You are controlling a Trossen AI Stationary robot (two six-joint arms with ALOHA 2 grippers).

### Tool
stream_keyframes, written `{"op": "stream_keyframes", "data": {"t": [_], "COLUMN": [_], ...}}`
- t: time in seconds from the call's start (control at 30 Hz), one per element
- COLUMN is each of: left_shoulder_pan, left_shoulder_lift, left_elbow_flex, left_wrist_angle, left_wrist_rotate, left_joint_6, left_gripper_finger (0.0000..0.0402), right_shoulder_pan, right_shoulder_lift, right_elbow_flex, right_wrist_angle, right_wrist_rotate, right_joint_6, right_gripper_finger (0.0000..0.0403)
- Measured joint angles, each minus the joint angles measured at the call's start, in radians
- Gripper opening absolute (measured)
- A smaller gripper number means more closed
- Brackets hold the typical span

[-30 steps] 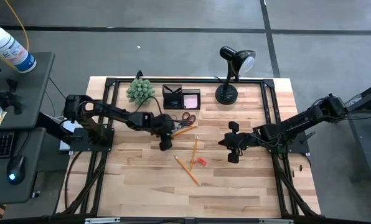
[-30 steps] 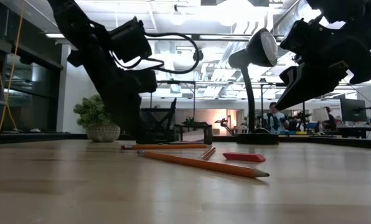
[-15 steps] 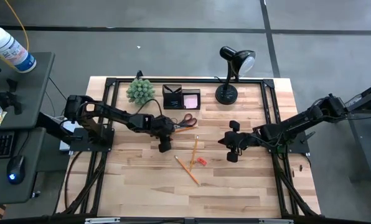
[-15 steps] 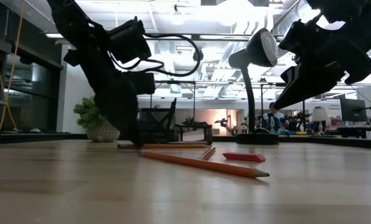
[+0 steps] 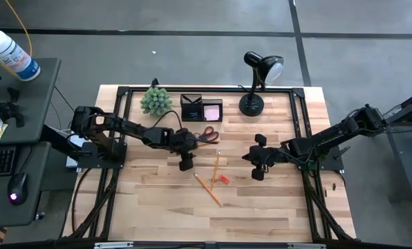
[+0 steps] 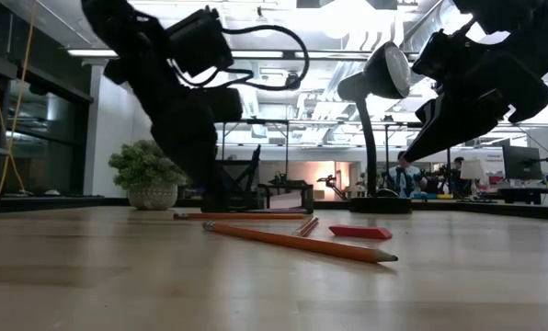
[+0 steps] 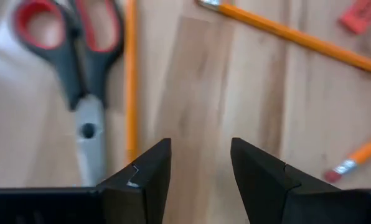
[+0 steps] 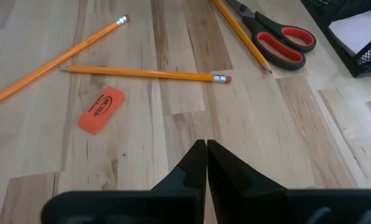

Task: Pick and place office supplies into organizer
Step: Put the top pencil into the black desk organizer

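The organizer (image 5: 200, 108) stands at the table's (image 5: 157, 200) far edge, between the plant (image 5: 155, 100) and the lamp (image 5: 256, 81); it is the landmark here. A pink pad (image 5: 212, 111) sits in its lamp-side compartment.

Just in front of the organizer lie the scissors (image 5: 207, 133), red-and-dark handles toward the lamp side, with one pencil (image 7: 131, 74) right beside them. The left gripper (image 5: 186, 163) hovers low in front of the organizer, a little toward the plant side, fingers (image 7: 147, 174) apart and holding nothing; the scissors and that pencil lie just ahead of it in its wrist view.

Farther from the organizer, toward the table's middle, two more pencils (image 5: 216, 169) (image 5: 207, 189) lie near each other, and a red eraser (image 5: 223, 179) lies beside them. The eraser (image 8: 101, 109) bears dark printing, too small to read.

The right gripper (image 5: 256, 173) waits on the lamp side of the eraser, well in front of the organizer, fingers (image 8: 195, 163) pressed together, empty.
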Motion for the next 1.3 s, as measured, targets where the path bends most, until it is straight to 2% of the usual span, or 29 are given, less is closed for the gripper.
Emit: {"op": "stream_keyframes", "data": {"t": [0.2, 0.4, 0.8, 1.3], "left_shoulder_pan": [0.026, 0.031, 0.032, 0.033], "left_shoulder_lift": [0.0, 0.0, 0.0, 0.0], "left_elbow_flex": [0.081, 0.085, 0.085, 0.085], "left_wrist_angle": [-0.27, -0.371, -0.388, -0.387], "left_wrist_rotate": [-0.028, -0.006, -0.019, 0.015], "left_joint_6": [0.083, 0.098, 0.119, -0.009], "left_gripper_finger": [0.0156, 0.0156, 0.0156, 0.0156], "right_shoulder_pan": [0.0, -0.001, 0.0, 0.0], "right_shoulder_lift": [0.0, 0.0, 0.0, 0.0], "right_elbow_flex": [0.0, 0.0, 0.0, 0.0], "right_wrist_angle": [0.0, 0.0, 0.0, -0.001], "right_wrist_rotate": [0.007, 0.022, 0.026, 0.026], "right_joint_6": [0.0, -0.01, -0.001, -0.01], "right_gripper_finger": [0.0007, 0.0007, 0.0007, 0.0007]}}
